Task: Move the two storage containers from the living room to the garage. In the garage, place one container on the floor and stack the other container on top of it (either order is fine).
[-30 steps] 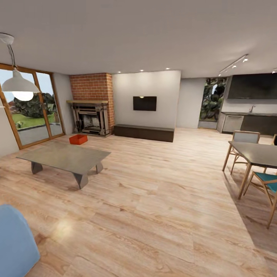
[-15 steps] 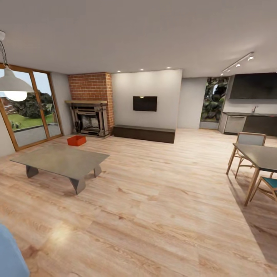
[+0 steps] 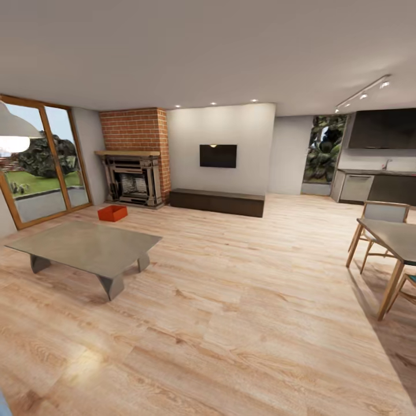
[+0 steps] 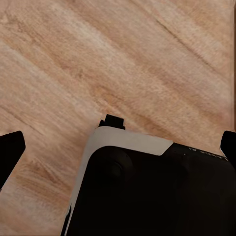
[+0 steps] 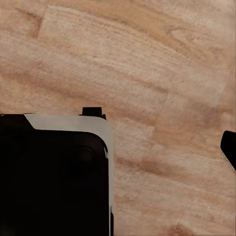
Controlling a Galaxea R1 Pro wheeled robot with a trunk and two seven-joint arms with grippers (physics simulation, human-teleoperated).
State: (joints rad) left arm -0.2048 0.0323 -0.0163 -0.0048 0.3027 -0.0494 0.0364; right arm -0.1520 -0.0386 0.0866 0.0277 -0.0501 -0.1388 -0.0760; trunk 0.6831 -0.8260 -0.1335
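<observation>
One storage container (image 3: 112, 213), a red-orange lidless bin, sits on the light wood-plank flooring of the living room (image 3: 231, 277), far off at the left in the head view, in front of the dark fireplace (image 3: 133, 180). My left gripper (image 4: 118, 147) hangs open over the planks, its black fingertips (image 4: 10, 152) wide apart with nothing between them. My right gripper (image 5: 118, 147) is over the planks too; one black fingertip (image 5: 229, 147) shows at the frame's edge, set wide, nothing held. Both wrist views look down on part of my black and white base (image 4: 147, 191).
A low grey coffee table (image 3: 86, 247) stands at the left between me and the bin. A long dark brown chest (image 3: 216, 201) lines the far wall under a TV. A dining table (image 3: 393, 240) with chairs is at the right. Glass doors (image 3: 40, 167) are at the far left.
The head view has shifted as I move: the coffee table, lamp and blue seat have slid left and the dining table right. The bin has stayed where it was.
</observation>
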